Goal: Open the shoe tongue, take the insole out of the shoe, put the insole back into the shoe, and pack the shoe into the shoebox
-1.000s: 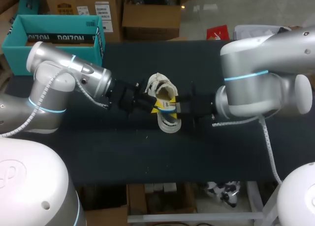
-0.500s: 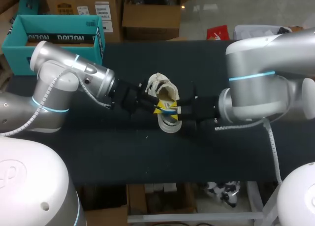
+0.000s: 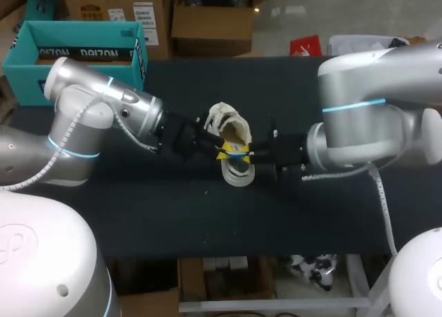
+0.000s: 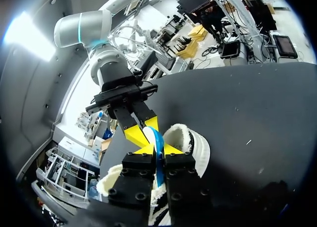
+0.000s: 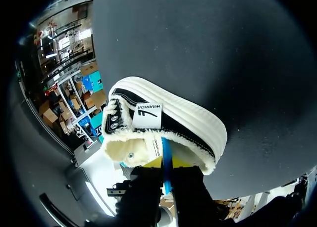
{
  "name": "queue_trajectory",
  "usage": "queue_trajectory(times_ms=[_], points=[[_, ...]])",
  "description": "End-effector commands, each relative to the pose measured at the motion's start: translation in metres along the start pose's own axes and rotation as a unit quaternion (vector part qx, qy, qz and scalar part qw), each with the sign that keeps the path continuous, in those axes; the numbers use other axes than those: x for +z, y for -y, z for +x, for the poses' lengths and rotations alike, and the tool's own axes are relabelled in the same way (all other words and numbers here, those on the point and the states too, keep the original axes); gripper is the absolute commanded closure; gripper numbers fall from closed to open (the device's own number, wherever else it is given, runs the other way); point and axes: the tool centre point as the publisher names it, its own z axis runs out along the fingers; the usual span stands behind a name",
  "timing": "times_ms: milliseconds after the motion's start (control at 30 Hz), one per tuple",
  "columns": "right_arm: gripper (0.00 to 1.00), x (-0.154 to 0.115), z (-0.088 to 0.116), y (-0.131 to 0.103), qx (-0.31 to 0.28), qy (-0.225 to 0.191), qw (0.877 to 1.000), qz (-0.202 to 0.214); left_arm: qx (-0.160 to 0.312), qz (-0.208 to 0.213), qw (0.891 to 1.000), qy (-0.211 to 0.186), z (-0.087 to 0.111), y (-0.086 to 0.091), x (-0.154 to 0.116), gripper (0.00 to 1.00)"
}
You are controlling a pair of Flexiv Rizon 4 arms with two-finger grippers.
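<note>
Your left gripper [image 4: 153,151] and right gripper [image 5: 166,163], both clamped tight on the blue insole [image 4: 158,140] at the shoe's [image 5: 171,119] opening.

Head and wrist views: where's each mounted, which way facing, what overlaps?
Head view: above, behind, looking down on the table; both arms show, left gripper and right gripper meet at the shoe.
Left wrist view: on left wrist, looking along its fingers past the shoe at the right arm.
Right wrist view: on right wrist, facing the shoe's side; own fingers show.
Shared: shoe in all; blue insole in both wrist views.
</note>
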Motion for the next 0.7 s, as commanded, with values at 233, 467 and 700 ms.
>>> queue_trajectory(times_ms=[233, 467, 700], points=[[1.0, 0.015, 0.007, -0.013, -0.008, 0.004, 1.0, -0.01, -0.018, 0.002, 1.0, -0.006, 0.001, -0.012, 0.01, 1.0], [1.0, 0.017, 0.002, -0.01, -0.016, 0.014, 0.999, -0.027, -0.033, 0.015, 0.999, -0.002, 0.001, 0.0, -0.007, 0.0], [1.0, 0.018, -0.007, -0.008, -0.03, 0.031, 0.998, -0.047, -0.071, 0.017, 0.997, -0.003, -0.006, 0.011, -0.036, 0.0]])
